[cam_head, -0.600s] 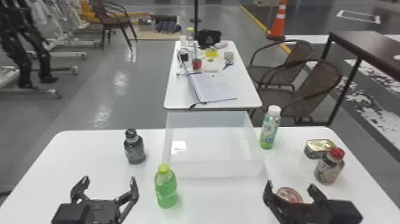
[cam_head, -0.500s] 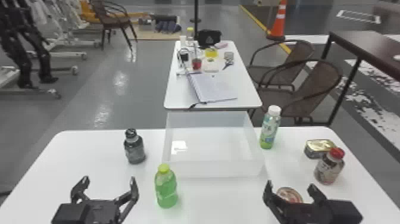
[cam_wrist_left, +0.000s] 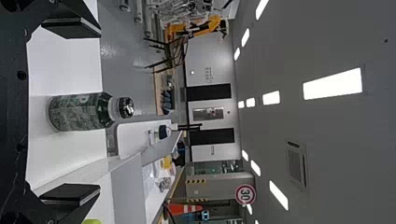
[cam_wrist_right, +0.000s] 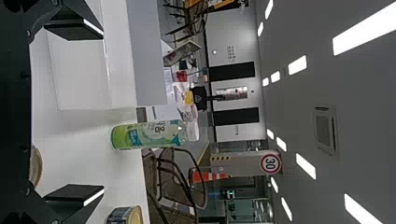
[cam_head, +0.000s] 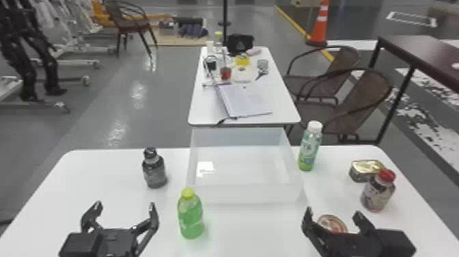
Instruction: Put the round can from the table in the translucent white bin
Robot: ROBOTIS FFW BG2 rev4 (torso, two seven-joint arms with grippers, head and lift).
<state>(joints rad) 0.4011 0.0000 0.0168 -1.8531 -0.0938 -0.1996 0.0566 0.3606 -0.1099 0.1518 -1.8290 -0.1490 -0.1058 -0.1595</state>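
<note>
- My right gripper (cam_head: 333,212), lower right of the head view: fingers wide apart, nothing between them in their hold. Likely spread so the can's full width fits.
- Round can (cam_head: 332,224), lower right, on the white table (cam_head: 252,235), seen in the gap between those fingers and partly hidden by my gripper. No contact that I can make out. The right arm looks the natural choice, being nearest.
- Translucent white bin (cam_head: 244,194), centre of frame, open side up, empty. Central spot probably suits either arm.
- My left gripper (cam_head: 125,204), lower left: spread wide too, holding nothing; green bottle (cam_head: 191,218) stands beside it, towards the centre. No call for this arm, I judge.
- Red-capped bottle (cam_head: 378,192) and gold-topped tin (cam_head: 366,170), right side, near the can's side of the table; a wide swing could knock the bottle.
- Next, I judge: lower, close on the rim, lift clear of the bin wall, release inside. Low can, so a shallow grip might slip.
</note>
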